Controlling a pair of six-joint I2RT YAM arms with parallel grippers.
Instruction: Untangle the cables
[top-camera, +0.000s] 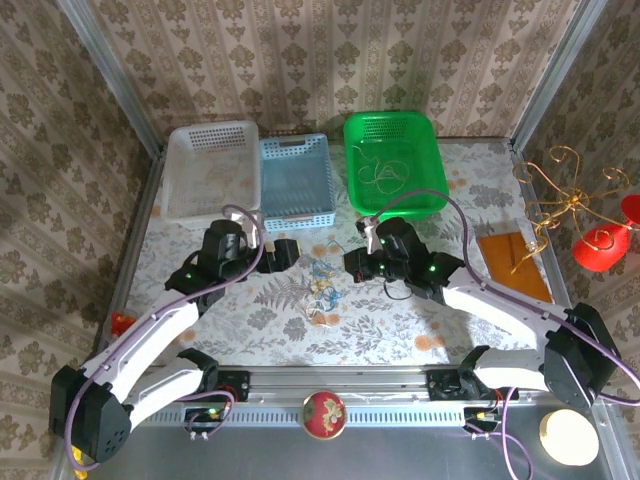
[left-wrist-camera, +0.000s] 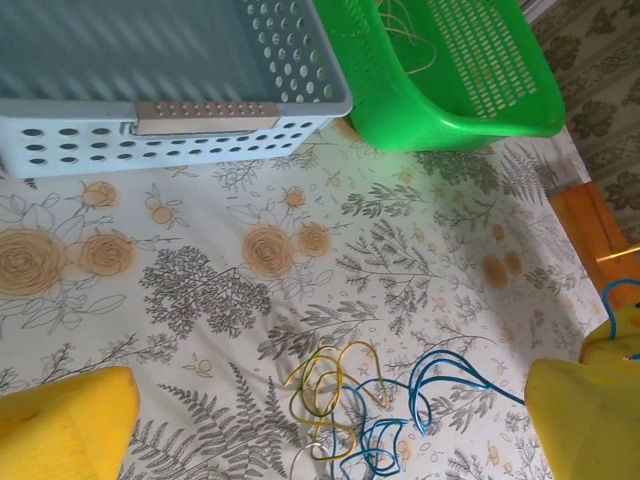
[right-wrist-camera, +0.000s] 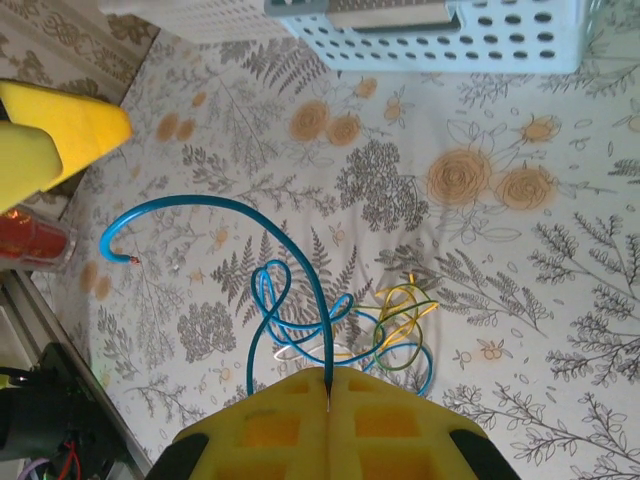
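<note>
A palm-sized tangle of thin flexible cables (top-camera: 322, 285) is seen lying on the flower-patterned table (top-camera: 380, 335), about midway between its left and right edges and between the two pincers. In it a yellow-gold wire (left-wrist-camera: 335, 385), a blue wire (right-wrist-camera: 300, 300) and a pale whitish wire (left-wrist-camera: 300, 462) are looped through one another. The right pincer (right-wrist-camera: 328, 405) is closed, its yellow pads (right-wrist-camera: 390, 400) pressed together on one strand of the blue wire. From the pinch that strand is seen to rise in a free arc, and its bare tip is turned away from the knot. The hold is judged to be taken near a free end, so that the blue wire can be drawn lengthwise out of the loops rather than tightened into them. The left pincer (top-camera: 285, 256) is held open, with its own pads (left-wrist-camera: 60, 425) spread wide on either side of the tangle and nothing clamped between them. It is judged to be poised there so that the yellow loops can be pinned or lifted while the blue wire is pulled. At the far edge a green perforated plastic basket (top-camera: 425, 190) is set, with thin pale wires (top-camera: 385, 172) lying in it, well apart from the tangle; it is taken to be where freed cables are collected
</note>
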